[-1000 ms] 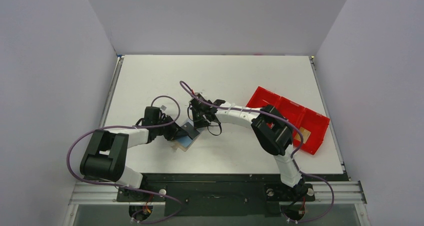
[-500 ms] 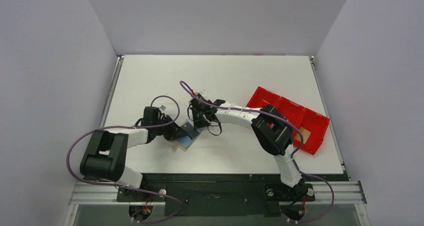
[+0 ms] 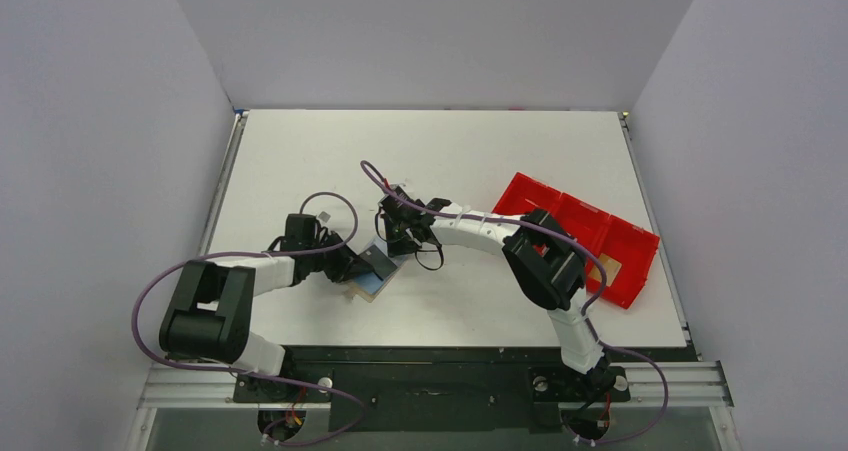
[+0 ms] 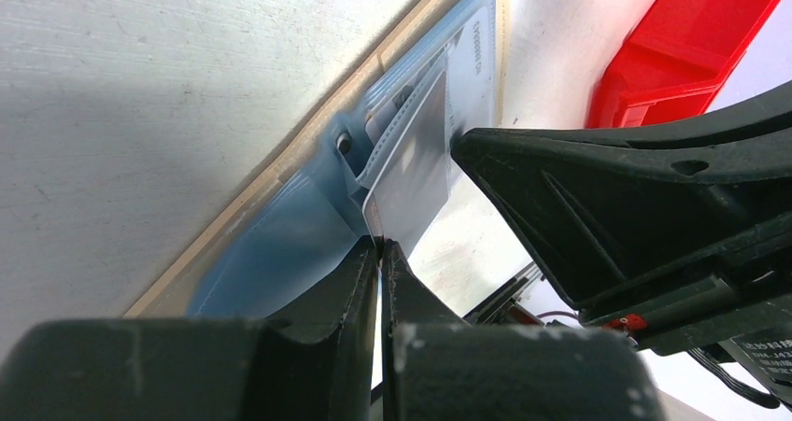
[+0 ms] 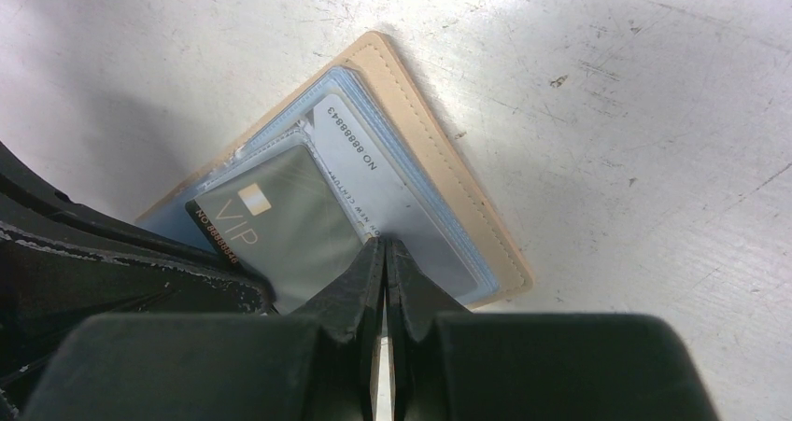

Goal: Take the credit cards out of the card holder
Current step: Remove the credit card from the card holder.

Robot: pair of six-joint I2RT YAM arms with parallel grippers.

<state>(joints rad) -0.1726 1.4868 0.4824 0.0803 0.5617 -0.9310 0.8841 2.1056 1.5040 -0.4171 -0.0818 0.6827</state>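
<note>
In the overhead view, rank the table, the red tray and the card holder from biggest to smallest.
1. table
2. red tray
3. card holder, partly hidden yet plainly the smallest

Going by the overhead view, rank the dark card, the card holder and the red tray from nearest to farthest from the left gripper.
1. Dark card: pinched in the left gripper's jaws.
2. Card holder: lying just beneath and right of it.
3. Red tray: far off on the right.
</note>
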